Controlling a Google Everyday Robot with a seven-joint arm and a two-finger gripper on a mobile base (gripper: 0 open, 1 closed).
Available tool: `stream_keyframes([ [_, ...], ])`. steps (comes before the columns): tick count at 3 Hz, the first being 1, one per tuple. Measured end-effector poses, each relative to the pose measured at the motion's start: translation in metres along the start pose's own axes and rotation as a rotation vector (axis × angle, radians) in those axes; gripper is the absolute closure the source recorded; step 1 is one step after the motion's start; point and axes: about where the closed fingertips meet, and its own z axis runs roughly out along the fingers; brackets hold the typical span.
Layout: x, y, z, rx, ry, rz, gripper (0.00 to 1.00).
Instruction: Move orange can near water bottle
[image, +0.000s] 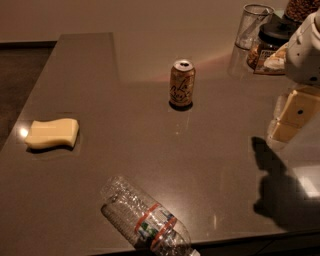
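Hovering apparently right of can (182, 84): pincer (289, 120)

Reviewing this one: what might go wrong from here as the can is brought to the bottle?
1. The water bottle lies on its side at the counter's near edge; a bump from the arriving can might roll it off.
2. The orange can stands upright, apart from the claw at the right; a sideways contact could tip it.
3. The glass and jar stand close behind the claw; a swing could hit them.
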Motion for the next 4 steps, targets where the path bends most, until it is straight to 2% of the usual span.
stream_keyframes([
  [2, -0.022, -0.019, 0.012, -0.006, -0.02, 0.008, 0.0],
  [4, -0.061, -0.052, 0.048, -0.022, -0.082, 0.03, 0.0],
])
